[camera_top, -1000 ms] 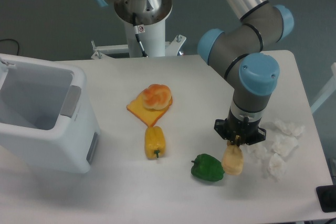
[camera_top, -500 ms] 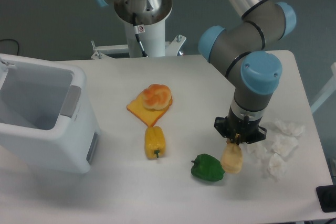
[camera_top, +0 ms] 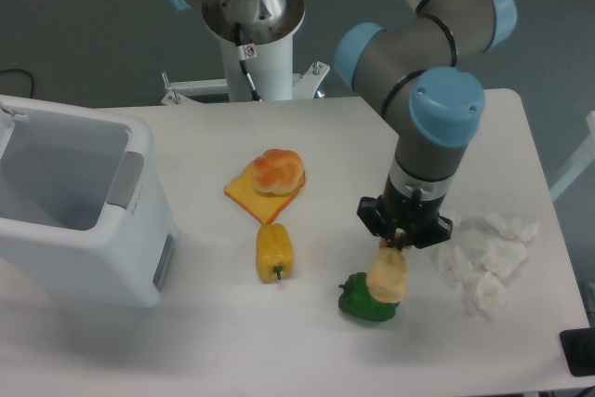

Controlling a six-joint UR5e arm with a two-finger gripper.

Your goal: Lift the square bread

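The gripper points straight down with its fingers clenched on the top of the square bread, which hangs over the right part of the green pepper. To the left lie a yellow pepper and a bun on an orange slice; crumpled tissue lies to the right.

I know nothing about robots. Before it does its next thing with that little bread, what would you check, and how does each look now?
1. Bread held by the end effector: ok, it hangs from the fingers.
2. Bread off the table: ok, it hangs above the green pepper.
3. Grip centred: not ok, only the bread's top is pinched.
4. Bin far from the arm: ok.
5. Crumpled tissues apart from the bread: ok.
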